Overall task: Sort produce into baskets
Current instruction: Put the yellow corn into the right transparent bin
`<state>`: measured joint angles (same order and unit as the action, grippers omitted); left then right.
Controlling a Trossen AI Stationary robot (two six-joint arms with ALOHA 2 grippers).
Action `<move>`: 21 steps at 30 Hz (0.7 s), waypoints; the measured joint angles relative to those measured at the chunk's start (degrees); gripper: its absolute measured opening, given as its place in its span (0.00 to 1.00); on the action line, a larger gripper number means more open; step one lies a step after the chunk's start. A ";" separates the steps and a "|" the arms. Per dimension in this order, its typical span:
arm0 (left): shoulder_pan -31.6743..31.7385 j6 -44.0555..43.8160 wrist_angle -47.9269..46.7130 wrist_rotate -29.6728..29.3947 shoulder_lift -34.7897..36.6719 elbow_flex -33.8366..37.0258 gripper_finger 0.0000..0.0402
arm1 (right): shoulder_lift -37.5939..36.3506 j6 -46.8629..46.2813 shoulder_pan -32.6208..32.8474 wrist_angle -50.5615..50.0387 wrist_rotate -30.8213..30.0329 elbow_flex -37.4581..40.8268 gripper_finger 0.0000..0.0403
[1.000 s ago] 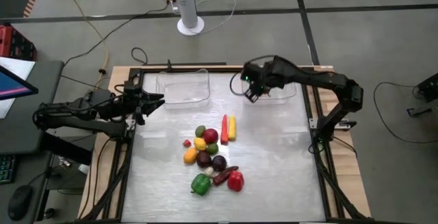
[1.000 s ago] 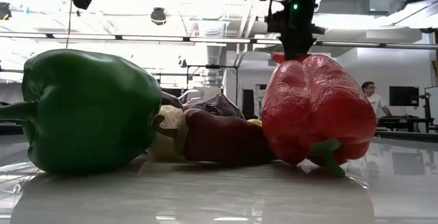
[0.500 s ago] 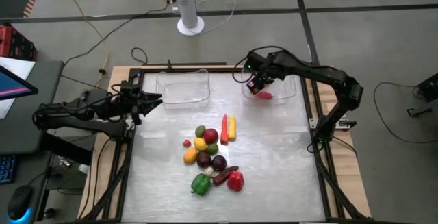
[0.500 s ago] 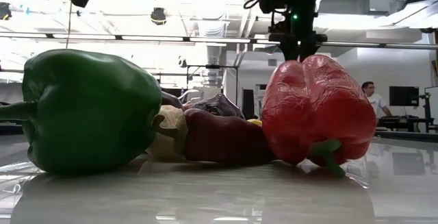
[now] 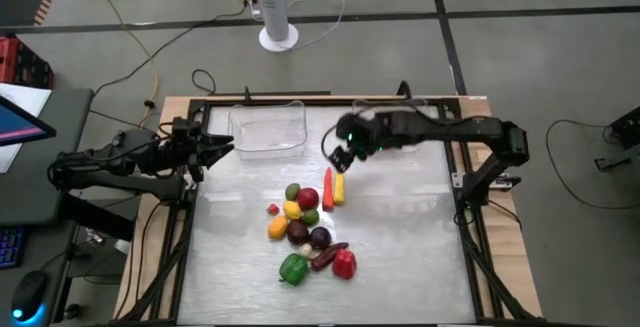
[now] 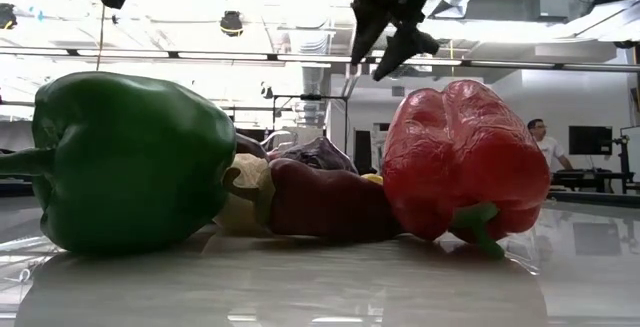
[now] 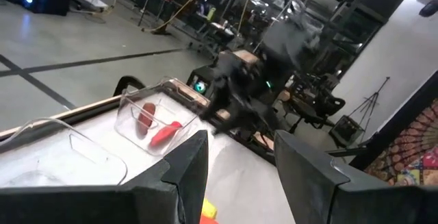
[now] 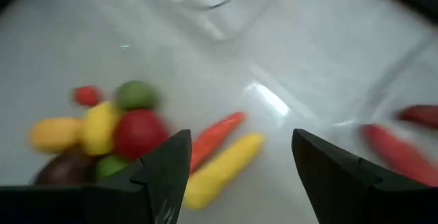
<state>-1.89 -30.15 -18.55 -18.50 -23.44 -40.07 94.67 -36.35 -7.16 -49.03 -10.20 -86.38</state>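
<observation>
The produce lies in a pile on the table: a green pepper [image 5: 293, 268], a red pepper [image 5: 344, 263], dark purple pieces [image 5: 308, 235], and round red, yellow and green ones [image 5: 298, 203]. A red chilli [image 5: 328, 186] and a yellow piece [image 5: 339, 187] lie side by side at the pile's far end. My right gripper [image 5: 338, 159] hangs open and empty just above and beyond these two, which also show in the right wrist view [image 8: 215, 138]. My left gripper [image 5: 222, 145] is open and empty at the table's left edge. The left basket [image 5: 268, 129] has nothing in it. The right basket [image 7: 130, 111] holds two red pieces [image 7: 164, 133].
The right arm [image 5: 430, 129] reaches across the right basket and hides most of it in the high view. Bare table lies to the left and right of the pile. A white fan base [image 5: 278, 37] stands on the floor beyond the table, and a person [image 6: 540, 132] is far off in the room.
My right gripper has gone from over the right basket toward the table's left and near edges, and now hangs above the red chilli and the yellow piece. A red piece that was below it now lies in the right basket.
</observation>
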 joint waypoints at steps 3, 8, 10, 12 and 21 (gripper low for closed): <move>0.00 0.16 0.01 -0.24 -0.01 0.00 0.38 | 0.14 -3.45 2.98 2.12 0.02 3.43 0.70; 0.00 1.33 -0.01 -0.28 -0.26 0.00 0.38 | 0.22 -11.89 6.66 13.44 -0.09 12.54 0.70; -0.02 1.65 -0.01 -0.31 -0.28 0.00 0.38 | 0.23 -14.59 8.01 16.58 -1.55 15.50 0.70; 0.00 1.88 -0.01 -0.31 -0.26 0.00 0.38 | 0.20 -17.42 9.01 18.39 -3.93 17.92 0.70; -0.01 3.65 -0.10 -1.79 -0.28 0.00 0.38 | 2.75 -19.74 10.19 22.58 -8.66 22.87 0.70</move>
<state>-1.90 -26.50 -18.65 -20.30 -23.73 -40.07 97.42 -56.10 3.03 -26.44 -18.86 -63.51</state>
